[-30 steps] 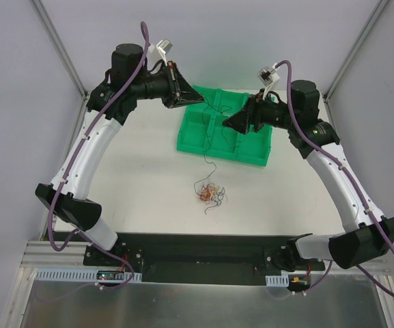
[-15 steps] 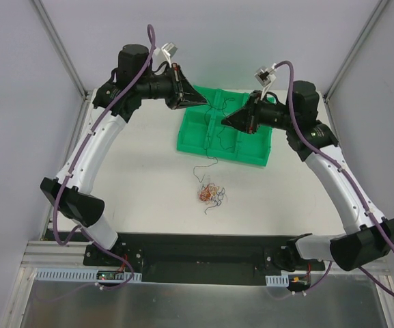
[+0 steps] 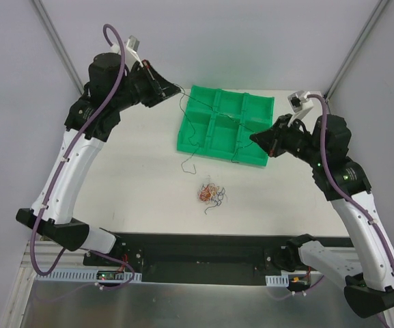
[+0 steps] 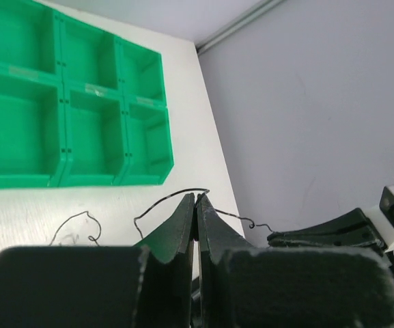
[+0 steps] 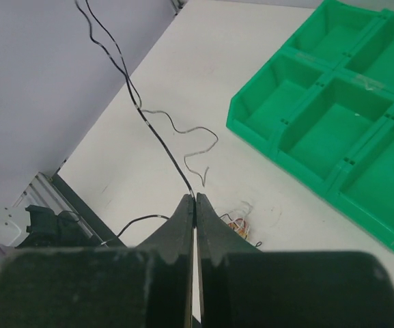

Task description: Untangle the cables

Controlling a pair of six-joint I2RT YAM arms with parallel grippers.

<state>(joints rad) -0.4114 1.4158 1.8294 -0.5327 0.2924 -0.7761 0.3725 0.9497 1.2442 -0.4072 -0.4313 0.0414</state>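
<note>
A black wire (image 5: pixel 164 149) is pinched by the left gripper (image 4: pixel 197 198) and the right gripper (image 5: pixel 194 198) and stretched between them over a green tray (image 3: pixel 258 160). A tangle of cables (image 3: pixel 209 193) is seen on the surface (image 3: pixel 135 171), nearer the right gripper.

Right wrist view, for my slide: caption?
Shut right gripper pinching thin black wire over white table beside green compartmented tray.

A white table (image 3: pixel 135 174) stands between plain grey walls (image 3: pixel 251 41) and aluminium posts (image 3: pixel 61 48).
</note>
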